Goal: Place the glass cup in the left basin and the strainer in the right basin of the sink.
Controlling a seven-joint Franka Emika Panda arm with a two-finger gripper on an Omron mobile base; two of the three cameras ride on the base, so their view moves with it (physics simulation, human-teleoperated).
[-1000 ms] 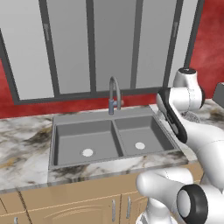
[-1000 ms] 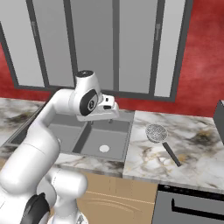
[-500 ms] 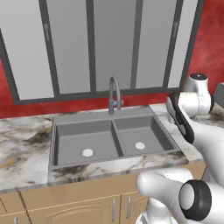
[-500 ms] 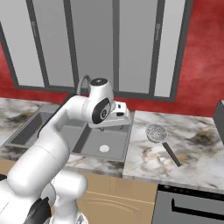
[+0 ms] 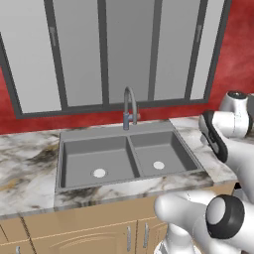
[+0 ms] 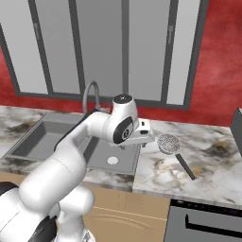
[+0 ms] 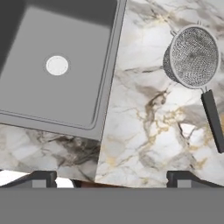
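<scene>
The strainer [image 7: 192,57], a round grey mesh bowl with a dark straight handle, lies on the marble counter just right of the sink [image 5: 64,149]; it is also in the right base view [image 6: 168,143]. My gripper [image 7: 112,179] hangs open and empty over the counter, between the right basin [image 7: 43,96] and the strainer, with the strainer ahead to the right. In the right base view the gripper [image 6: 145,137] is just left of the mesh bowl. The left basin [image 5: 84,158] and right basin [image 5: 154,149] each show a white drain. The glass cup is out of view.
A tall arched faucet [image 5: 129,106] stands behind the sink's divider. A dark appliance [image 6: 237,130] sits at the counter's far right. The counter's front edge runs close below the strainer's handle [image 6: 185,166]. Windows and a red wall back the counter.
The arm has swung right, from over the sink to the counter beside the strainer. The gripper has stayed open. Strainer and sink have not moved.
</scene>
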